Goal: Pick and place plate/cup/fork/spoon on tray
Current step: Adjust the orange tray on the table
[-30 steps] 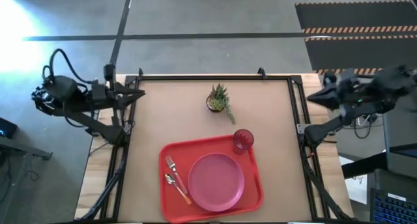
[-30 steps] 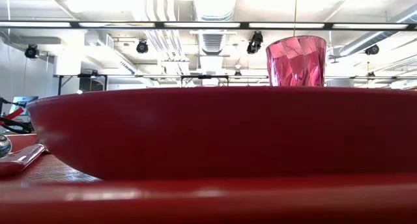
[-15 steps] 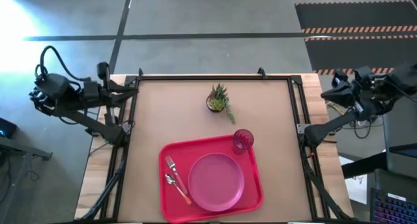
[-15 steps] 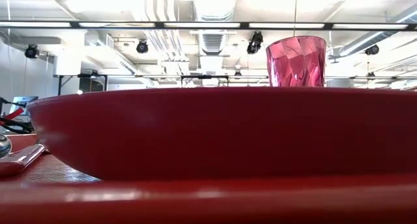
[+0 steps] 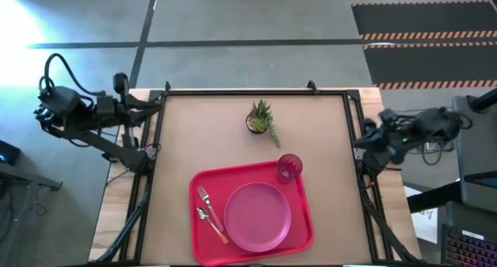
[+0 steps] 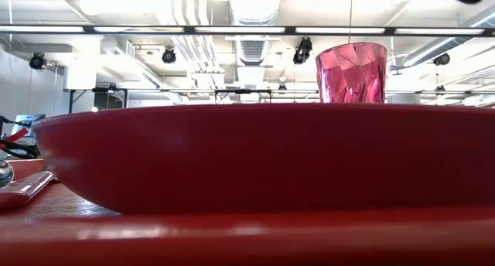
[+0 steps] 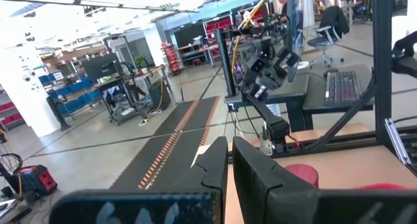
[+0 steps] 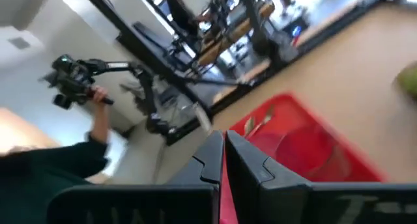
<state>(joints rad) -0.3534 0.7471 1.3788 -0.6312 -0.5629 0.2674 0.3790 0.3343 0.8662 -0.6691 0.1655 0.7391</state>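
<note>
The tray (image 5: pixel 252 214) lies at the near edge of the table (image 5: pixel 202 135), about in the middle from left to right, and all four things are already on it. The plate (image 5: pixel 258 216) sits in the middle of the tray. The cup (image 5: pixel 290 167) stands upright in the tray's far right corner, just beside the plate but not touching it. The fork (image 5: pixel 206 200) and the spoon (image 5: pixel 211 223) lie side by side along the tray's left side, near the plate. A plant (image 5: pixel 262 117) stands toward the table's far edge, well apart from the tray. It looks like the job is done, but the step now is likely to bring the right arm in toward the tray to grasp something. The left gripper (image 5: pixel 159 104) is out by the table's far left corner, with its fingers (image 7: pixel 215 165) close together and nothing between them. The right gripper (image 5: pixel 365 136) is just off the table's right edge, its fingers (image 8: pixel 212 157) together and holding nothing. To do this well, the right arm should come in over the table and down toward the tray with care, so nothing gets bumped. The cup is the one to watch, since it is tall and could tip. The far half of the table has open room, apart from the plant. A person's hand shows in the right wrist view, off in the room.
</note>
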